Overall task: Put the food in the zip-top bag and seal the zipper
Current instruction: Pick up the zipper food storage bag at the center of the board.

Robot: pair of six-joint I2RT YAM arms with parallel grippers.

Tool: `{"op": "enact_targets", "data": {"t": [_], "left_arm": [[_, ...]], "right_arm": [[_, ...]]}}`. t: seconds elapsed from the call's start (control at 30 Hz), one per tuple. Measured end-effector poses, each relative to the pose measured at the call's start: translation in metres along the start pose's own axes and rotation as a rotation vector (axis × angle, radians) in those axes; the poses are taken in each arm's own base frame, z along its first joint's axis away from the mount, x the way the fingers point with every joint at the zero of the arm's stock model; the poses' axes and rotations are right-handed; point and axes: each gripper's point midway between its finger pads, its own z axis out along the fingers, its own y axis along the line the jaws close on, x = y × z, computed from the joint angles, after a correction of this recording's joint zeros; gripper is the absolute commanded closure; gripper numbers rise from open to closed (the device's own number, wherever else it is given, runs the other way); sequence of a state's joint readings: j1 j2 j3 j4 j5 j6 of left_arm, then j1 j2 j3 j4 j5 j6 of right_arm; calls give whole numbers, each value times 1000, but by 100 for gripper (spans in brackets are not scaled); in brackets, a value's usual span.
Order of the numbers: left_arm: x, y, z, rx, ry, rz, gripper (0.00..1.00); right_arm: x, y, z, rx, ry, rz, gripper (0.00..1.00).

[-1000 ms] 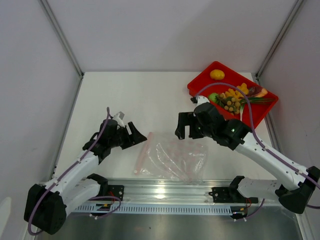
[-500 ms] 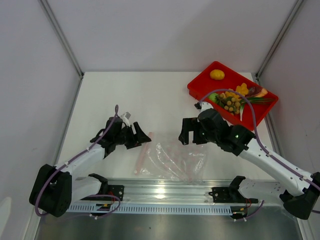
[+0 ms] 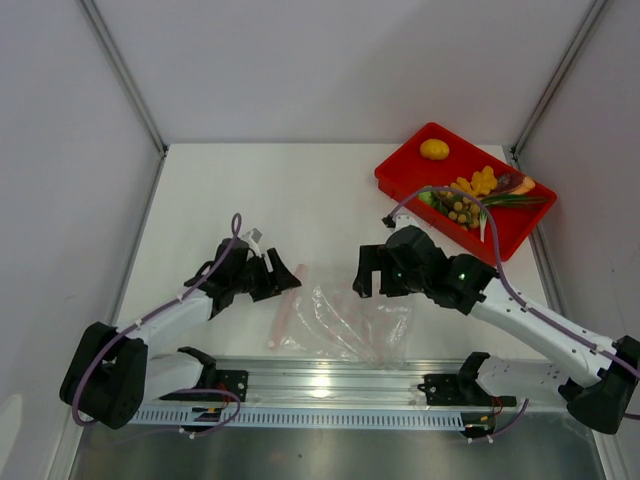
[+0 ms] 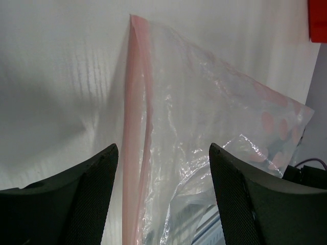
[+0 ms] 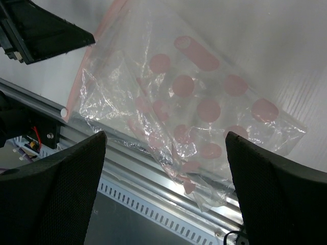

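The clear zip-top bag [image 3: 350, 320] lies flat on the table near the front rail, its pinkish-red zipper [image 3: 286, 305] along its left edge. It also shows in the left wrist view [image 4: 204, 127] with the zipper [image 4: 135, 112], and in the right wrist view [image 5: 189, 102]. My left gripper [image 3: 285, 278] is open and empty, just left of the zipper's far end. My right gripper [image 3: 372, 272] is open and empty above the bag's far right side. The food lies in the red tray [image 3: 400, 172]: a yellow-orange fruit [image 3: 434, 149], orange pieces [image 3: 480, 181], grapes [image 3: 458, 209], green leaves [image 3: 510, 200].
The metal front rail [image 3: 330, 385] runs along the table's near edge, right under the bag's near side. White walls and slanted frame posts enclose the table on three sides. The red tray sits at the back right corner.
My left gripper has reached right to the zipper's far end. My right gripper has dropped lower and slightly nearer over the bag. The bag and food have not moved.
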State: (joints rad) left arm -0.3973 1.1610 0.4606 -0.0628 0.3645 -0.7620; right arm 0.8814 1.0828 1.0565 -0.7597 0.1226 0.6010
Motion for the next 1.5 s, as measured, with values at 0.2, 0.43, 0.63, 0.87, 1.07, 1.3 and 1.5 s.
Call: {"op": "enact_targets", "data": {"t": [0.2,0.43,0.63,0.87,1.07,1.3,1.5], "left_arm": [[-4,4,-3,-20,-44,-5,27],[6,21,-7,-44,-82,-40,27],[-4,30,-30,-112,-199,-62,35],[-9,42,-60,-174,-324,-124,31],[-38,27,-112,-253,-469,-171,20],[-65,9,-159,-321,-568,-179,13],[-57,27,-163,-445,-522,-195,2]], "right_arm": [[54,8,19,-28,122,26,1],[132,32,30,-41,308,-74,1],[140,36,40,-18,303,-75,1],[141,43,57,26,259,-238,1],[123,99,44,-51,103,-483,1],[94,133,40,-77,-23,-632,2],[114,145,74,-97,3,-752,10]]}}
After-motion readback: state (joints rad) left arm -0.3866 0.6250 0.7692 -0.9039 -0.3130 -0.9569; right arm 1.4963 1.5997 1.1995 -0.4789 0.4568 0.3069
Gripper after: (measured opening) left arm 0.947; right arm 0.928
